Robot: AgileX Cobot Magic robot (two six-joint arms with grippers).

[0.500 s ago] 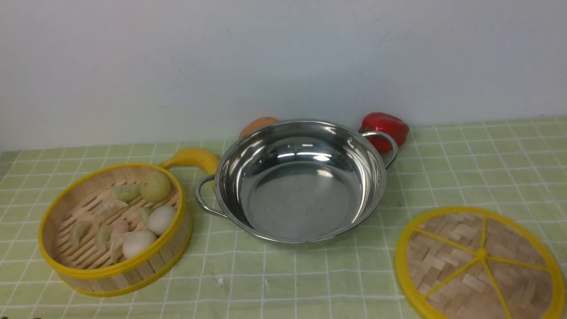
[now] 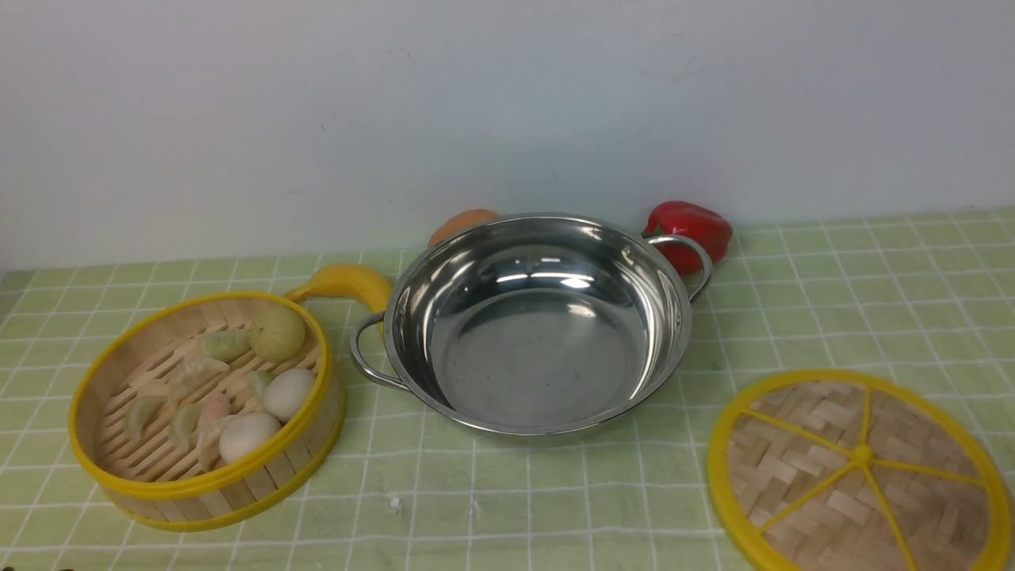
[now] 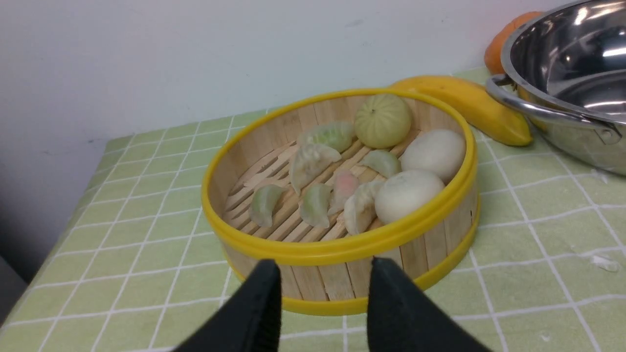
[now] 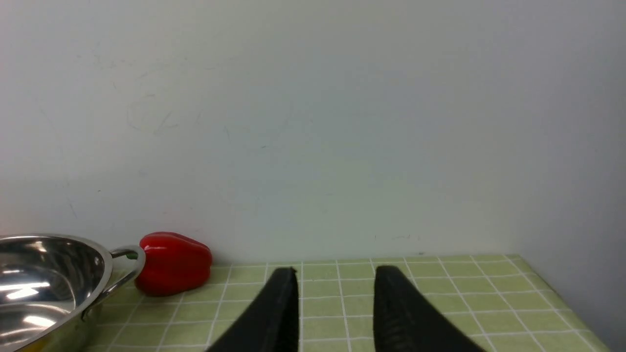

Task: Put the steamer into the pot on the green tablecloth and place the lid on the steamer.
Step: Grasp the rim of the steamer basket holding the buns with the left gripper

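Note:
The steamer [image 2: 202, 408], a bamboo basket with yellow rims holding toy dumplings and buns, sits on the green tablecloth [image 2: 555, 507] at the left. The empty steel pot [image 2: 539, 321] stands in the middle. The lid [image 2: 860, 468], a flat woven disc with yellow spokes, lies at the front right. Neither gripper shows in the front view. In the left wrist view my left gripper [image 3: 324, 266] is open and empty, just short of the steamer's [image 3: 342, 195] near wall. In the right wrist view my right gripper [image 4: 335, 274] is open and empty over bare cloth, right of the pot [image 4: 44, 288].
A banana [image 2: 345, 285] lies between the steamer and the pot. An orange [image 2: 464, 224] and a red bell pepper [image 2: 690, 230] sit behind the pot against the white wall. The table's right edge [image 4: 562, 303] shows in the right wrist view.

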